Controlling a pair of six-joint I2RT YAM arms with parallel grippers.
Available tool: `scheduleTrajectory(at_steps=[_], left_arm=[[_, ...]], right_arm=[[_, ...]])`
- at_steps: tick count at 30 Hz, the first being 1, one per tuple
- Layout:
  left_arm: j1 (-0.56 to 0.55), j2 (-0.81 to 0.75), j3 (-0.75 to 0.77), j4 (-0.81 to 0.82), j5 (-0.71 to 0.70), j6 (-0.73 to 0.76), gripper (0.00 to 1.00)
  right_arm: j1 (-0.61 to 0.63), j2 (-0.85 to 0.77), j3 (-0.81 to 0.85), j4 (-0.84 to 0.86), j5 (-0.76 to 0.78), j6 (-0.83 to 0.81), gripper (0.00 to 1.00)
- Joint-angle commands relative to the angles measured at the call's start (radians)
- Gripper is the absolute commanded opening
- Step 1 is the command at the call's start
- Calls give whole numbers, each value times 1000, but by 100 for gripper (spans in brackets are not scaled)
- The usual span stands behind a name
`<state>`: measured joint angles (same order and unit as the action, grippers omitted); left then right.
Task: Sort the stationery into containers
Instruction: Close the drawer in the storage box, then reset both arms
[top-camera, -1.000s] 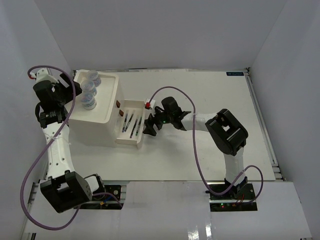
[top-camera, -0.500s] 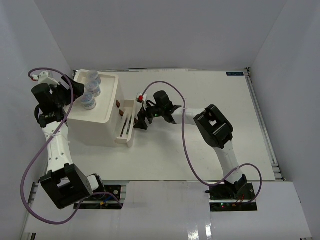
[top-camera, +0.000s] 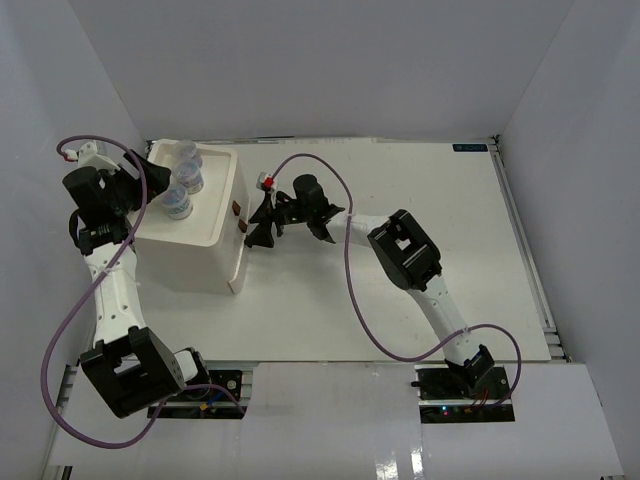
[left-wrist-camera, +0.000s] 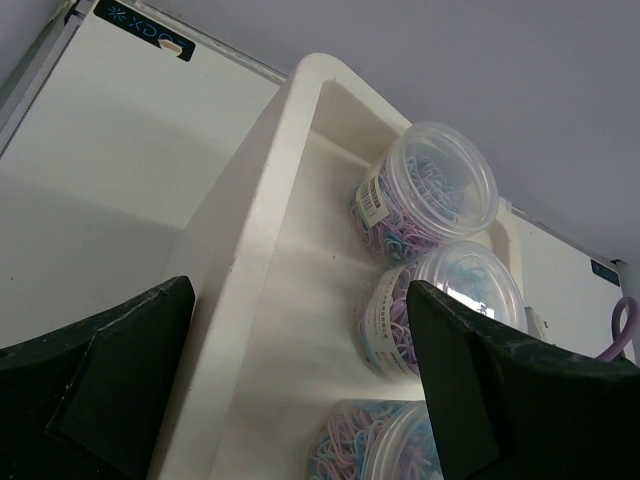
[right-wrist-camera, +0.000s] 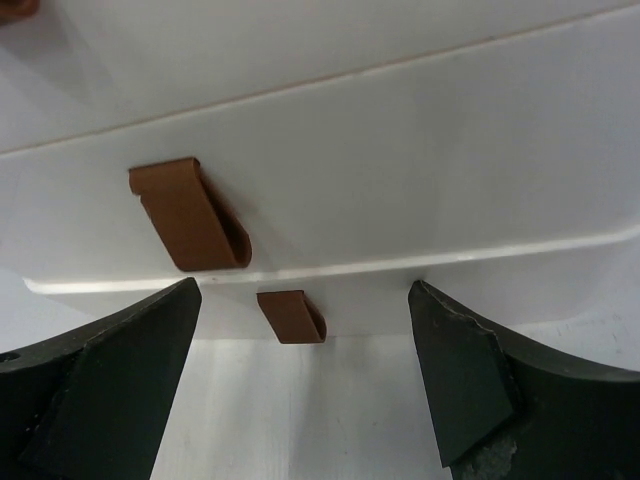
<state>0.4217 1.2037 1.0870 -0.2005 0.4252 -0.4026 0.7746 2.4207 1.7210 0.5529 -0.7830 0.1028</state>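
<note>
The white box unit (top-camera: 205, 262) stands at the left of the table with its drawers shut. Three clear jars of bluish bands (top-camera: 184, 180) sit in its top tray (left-wrist-camera: 268, 180); up close they are the jars (left-wrist-camera: 432, 188). My right gripper (top-camera: 259, 225) is open right at the drawer fronts. In the right wrist view the right gripper (right-wrist-camera: 303, 287) frames a small brown knob (right-wrist-camera: 292, 316), with a larger knob (right-wrist-camera: 190, 215) above it. My left gripper (top-camera: 147, 184) hangs open over the tray's left rim, and the left gripper (left-wrist-camera: 300, 285) holds nothing.
White walls close in the table (top-camera: 420, 290) at the back and both sides. The right arm (top-camera: 405, 250) stretches across the table's middle toward the box. A purple cable (top-camera: 350, 290) loops over the table surface.
The open drawer with pens in it has slid shut into the box as my right gripper moved left against it. The left arm has barely moved.
</note>
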Motion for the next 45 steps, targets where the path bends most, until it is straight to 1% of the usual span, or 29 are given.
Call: scheduleTrajectory(at_steps=[1,7,10,13,14,16,17,21,22,23,24,25,26,27,28,29,30,31,32,33,34,36,37,38,39,40,42,43,45], left_arm=[[2,0,-13,-7,37,-13,98],[9,-3,-12,-8,41,-15,97],[15,-10,-1,-10,35,-10,98],[15,-16,31,-42,-11,13,98],[15,-19,51,-60,-17,16,98],[15,-32,80,-83,-34,22,98],[15,-39,96,-106,-39,22,98],[15,-69,200,-175,-69,39,98],[15,-81,220,-194,-89,54,98],[15,-87,238,-230,-98,65,98],[15,-95,255,-249,-103,74,98],[15,-113,290,-267,-108,94,98],[15,-124,306,-301,-103,100,98],[14,-137,318,-313,-95,105,98],[11,-153,326,-319,-83,108,98],[2,-189,329,-330,-47,111,98],[-6,-206,330,-336,-27,111,98],[-17,-228,330,-339,-10,114,98],[-44,-271,330,-346,9,120,98],[-61,-292,330,-350,10,128,98],[-107,-314,330,-355,3,136,98],[-159,-366,344,-387,-41,169,98],[-222,-380,352,-405,-67,180,98],[-253,-395,364,-434,-94,192,98],[-285,-427,369,-445,-158,214,98],[-343,-444,373,-457,-189,225,98],[-385,-501,386,-485,-280,245,98],[-405,-519,384,-488,-304,249,98],[-451,-552,378,-504,-324,252,98]], right_arm=[[31,43,98,94,-53,70,91],[32,55,109,133,-64,104,91],[28,5,42,134,-52,84,91],[8,-98,-96,136,-3,51,90],[0,-167,-138,136,11,43,90],[-27,-245,-269,136,68,20,90],[-38,-332,-314,137,85,11,90],[-115,-569,-518,114,206,-3,90],[-126,-619,-549,89,265,-6,90],[-138,-715,-586,47,295,-38,90],[-152,-760,-592,-69,336,-60,90],[-156,-806,-594,-137,444,-83,90],[-158,-895,-595,-199,500,-136,90],[-159,-938,-598,-303,566,-155,90],[-159,-986,-606,-342,703,-167,90],[-158,-1081,-632,-369,772,-169,90],[-158,-1129,-649,-386,860,-172,90],[-158,-1184,-670,-407,980,-178,90],[-158,-1292,-695,-409,1034,-183,90],[-158,-1343,-742,-407,1085,-199,90],[-158,-1450,-762,-413,1163,-213,90],[-159,-1549,-803,-429,1232,-227,90],[-159,-1596,-811,-436,1281,-245,90],[-159,-1685,-817,-461,1301,-259,90],[-159,-1725,-827,-475,1317,-273,90],[-159,-1802,-830,-488,1344,-296,90],[-159,-1876,-837,-519,1370,-301,90],[-159,-1947,-856,-524,1375,-304,90],[-158,-2020,-885,-524,1371,-301,90]])
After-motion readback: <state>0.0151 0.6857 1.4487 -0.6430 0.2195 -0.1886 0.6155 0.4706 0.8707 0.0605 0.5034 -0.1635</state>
